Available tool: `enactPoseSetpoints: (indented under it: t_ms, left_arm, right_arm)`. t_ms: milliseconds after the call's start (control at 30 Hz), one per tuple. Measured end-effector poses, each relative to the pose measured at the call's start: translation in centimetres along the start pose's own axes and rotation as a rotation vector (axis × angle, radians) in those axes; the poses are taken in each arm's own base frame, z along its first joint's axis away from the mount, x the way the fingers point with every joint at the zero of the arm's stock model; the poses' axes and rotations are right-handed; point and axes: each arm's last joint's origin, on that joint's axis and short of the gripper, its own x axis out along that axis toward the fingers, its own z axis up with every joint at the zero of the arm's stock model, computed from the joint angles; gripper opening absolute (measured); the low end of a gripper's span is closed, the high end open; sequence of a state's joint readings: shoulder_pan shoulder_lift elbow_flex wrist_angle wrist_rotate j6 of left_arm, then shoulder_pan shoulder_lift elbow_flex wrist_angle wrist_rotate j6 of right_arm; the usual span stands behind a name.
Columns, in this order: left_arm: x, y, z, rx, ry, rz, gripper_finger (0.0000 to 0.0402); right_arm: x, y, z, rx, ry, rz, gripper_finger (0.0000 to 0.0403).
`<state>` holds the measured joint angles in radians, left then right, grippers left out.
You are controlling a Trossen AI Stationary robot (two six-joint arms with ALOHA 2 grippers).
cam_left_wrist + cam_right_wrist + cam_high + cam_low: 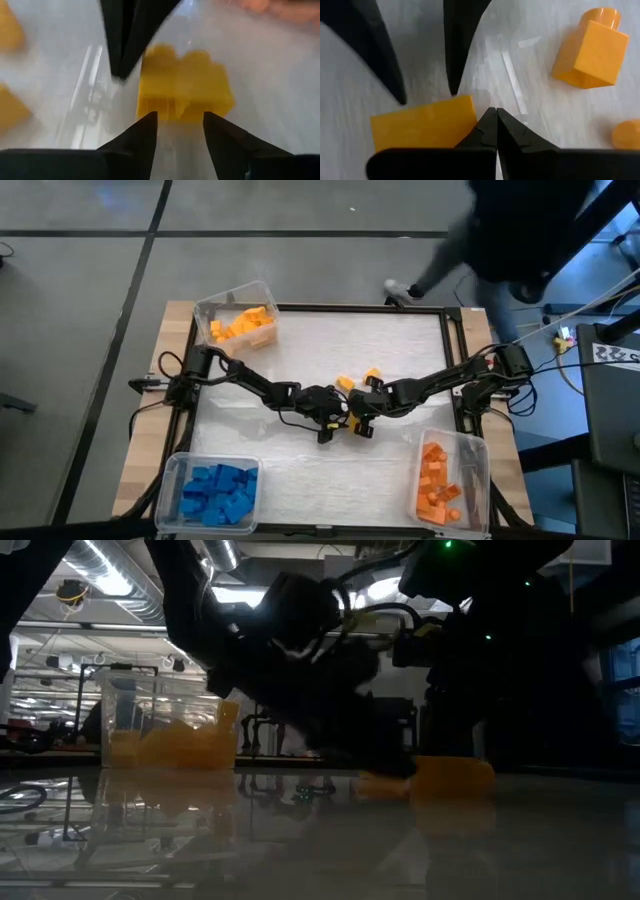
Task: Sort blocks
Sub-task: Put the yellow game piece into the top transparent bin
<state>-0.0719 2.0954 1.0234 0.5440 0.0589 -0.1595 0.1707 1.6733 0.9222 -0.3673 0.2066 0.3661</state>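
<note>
Yellow blocks fill the bin (236,320) left of the counter's (330,470) middle, blue ones another; the left gripper (178,131), half open, is just short of a yellow block (185,85) unheld at centre. The right gripper (496,131), shut, touches it. Loose blocks (358,379) remain nearby.
</note>
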Motion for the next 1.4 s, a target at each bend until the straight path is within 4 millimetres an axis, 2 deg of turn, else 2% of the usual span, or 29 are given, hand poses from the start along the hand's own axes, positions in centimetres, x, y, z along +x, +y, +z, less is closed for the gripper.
enactPoseSetpoints:
  t_ms: [67, 333, 700, 900, 1067, 1400]
  left_arm:
    - [0.3, 0.1, -0.6, -0.022, 0.025, 0.004, 0.015]
    - [0.4, -0.2, -0.8, 0.012, 0.03, -0.008, 0.015]
    - [0.5, -3.0, -1.3, 0.124, 0.038, -0.074, 0.015]
    - [0.5, -4.1, -0.9, 0.163, -0.034, -0.073, 0.015]
    - [0.5, -4.1, -0.9, 0.168, -0.046, 0.001, 0.015]
    - [0.5, -4.0, -1.1, 0.145, -0.028, 0.036, 0.015]
  right_arm:
    - [0.0, 0.0, 0.0, 0.0, 0.001, 0.001, 0.0001]
    - [0.0, -0.1, 0.0, -0.053, -0.011, -0.034, 0.0001]
    - [0.0, -0.1, 0.0, -0.062, -0.002, -0.018, 0.0001]
    - [-0.1, -0.1, 0.0, -0.08, -0.013, -0.041, 0.0001]
    - [-0.1, -0.1, 0.0, -0.083, -0.014, -0.043, 0.0001]
    - [-0.1, -0.1, 0.1, -0.084, -0.015, -0.042, 0.0001]
